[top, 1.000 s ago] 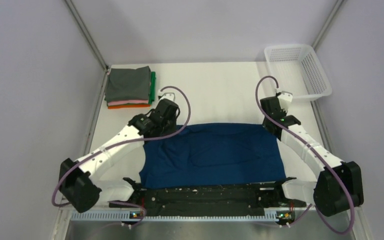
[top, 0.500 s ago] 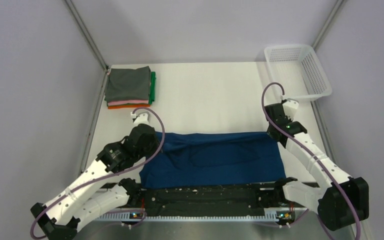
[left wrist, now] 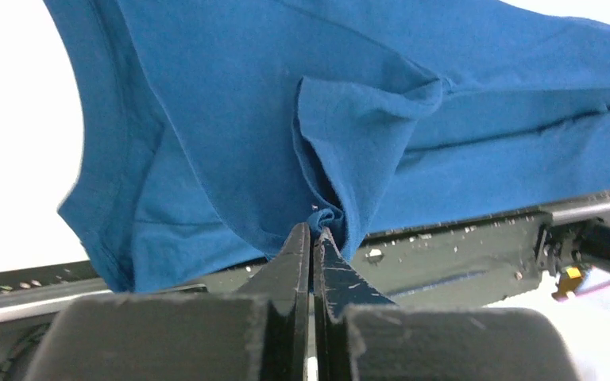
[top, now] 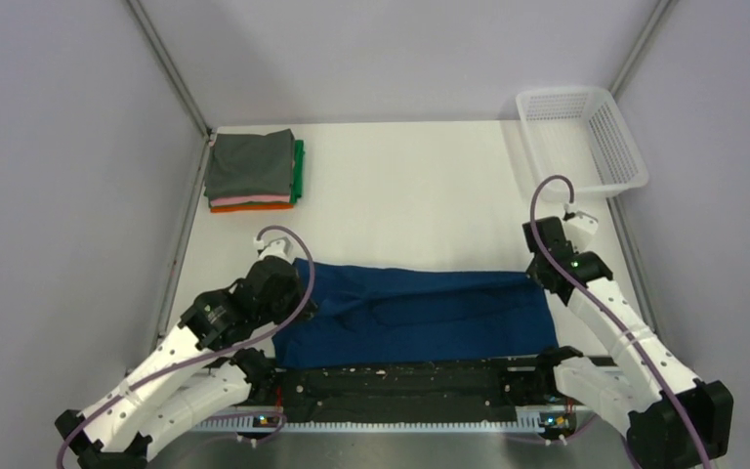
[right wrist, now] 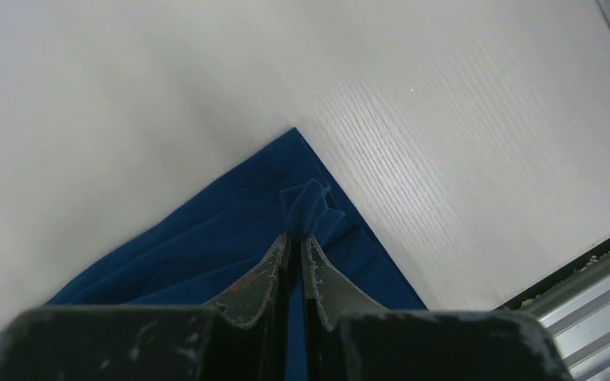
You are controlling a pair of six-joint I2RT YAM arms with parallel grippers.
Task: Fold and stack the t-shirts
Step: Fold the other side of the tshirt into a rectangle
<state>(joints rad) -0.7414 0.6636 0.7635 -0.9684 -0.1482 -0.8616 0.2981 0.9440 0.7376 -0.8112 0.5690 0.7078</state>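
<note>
Where the left end effector [left wrist: 312, 230] pinches, the navy t-shirt [left wrist: 365, 119] puckers — soft.

Robot lab cell — bare lilac walls [top: 59, 147], metal corner posts [top: 170, 66], white table [top: 420, 186]

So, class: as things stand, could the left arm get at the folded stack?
Probably not yet: its fingers are shut on the navy shirt, though bare table leads to the stack.
</note>
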